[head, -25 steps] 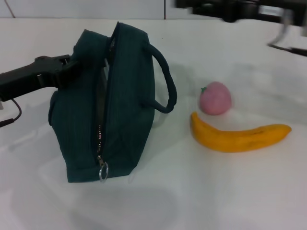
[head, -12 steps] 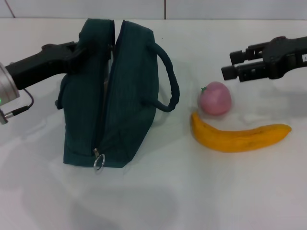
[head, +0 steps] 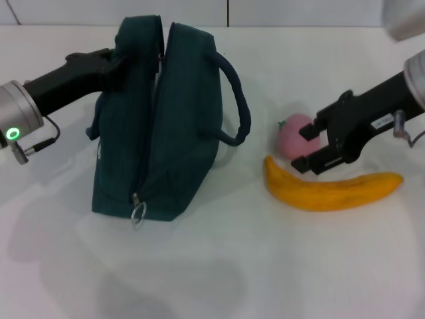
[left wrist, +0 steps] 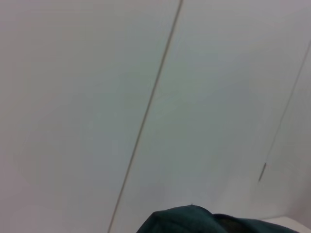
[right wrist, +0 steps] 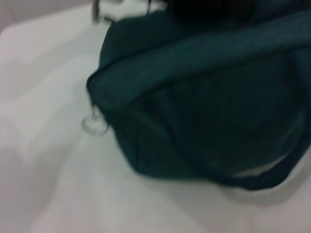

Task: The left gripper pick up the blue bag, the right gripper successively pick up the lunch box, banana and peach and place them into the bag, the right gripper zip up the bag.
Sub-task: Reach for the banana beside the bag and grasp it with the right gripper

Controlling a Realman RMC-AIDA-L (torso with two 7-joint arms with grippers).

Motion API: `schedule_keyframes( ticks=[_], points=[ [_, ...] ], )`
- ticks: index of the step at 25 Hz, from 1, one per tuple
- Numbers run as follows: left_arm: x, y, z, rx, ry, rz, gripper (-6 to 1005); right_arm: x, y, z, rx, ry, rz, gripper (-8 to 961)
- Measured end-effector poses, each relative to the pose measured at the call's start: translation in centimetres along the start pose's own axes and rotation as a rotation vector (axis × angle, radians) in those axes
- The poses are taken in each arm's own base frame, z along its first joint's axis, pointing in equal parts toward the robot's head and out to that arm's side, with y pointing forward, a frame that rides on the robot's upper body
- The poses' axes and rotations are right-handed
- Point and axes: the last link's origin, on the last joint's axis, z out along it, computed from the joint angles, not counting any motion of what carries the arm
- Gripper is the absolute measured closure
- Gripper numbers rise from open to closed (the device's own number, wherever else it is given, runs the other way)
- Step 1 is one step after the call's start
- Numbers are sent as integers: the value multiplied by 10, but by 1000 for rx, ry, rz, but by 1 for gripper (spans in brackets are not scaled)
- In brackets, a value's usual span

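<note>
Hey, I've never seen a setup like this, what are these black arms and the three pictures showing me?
It's a two-armed robot at a white table. The wide picture comes from its head camera; the other two come from cameras on its wrists. The left gripper holds the dark teal bag upright by its top, its zip open. The right gripper, open, sits beside the pink peach, just above the banana. The right wrist camera shows the bag's side and its zip ring. The left wrist camera mostly sees wall.

Matt cloth bag point(head: 159, 126), metal zip ring point(head: 138, 212)
</note>
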Motion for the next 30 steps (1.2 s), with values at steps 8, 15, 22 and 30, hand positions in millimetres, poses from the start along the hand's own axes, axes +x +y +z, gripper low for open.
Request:
schedule_keyframes(
  ticks=[8, 15, 22, 30],
  points=[
    [3, 0, 1, 3, 21, -6, 899, 9, -6, 15, 46, 169, -42, 330],
    [4, 0, 1, 5, 27, -9, 897, 11, -5, 32, 69, 224, -100, 331],
    [4, -1, 1, 6, 28, -4, 896, 14, 4, 52, 51, 265, -143, 332],
    [5, -1, 1, 5, 28, -2, 894, 17, 8, 62, 46, 275, -154, 333]
  ],
)
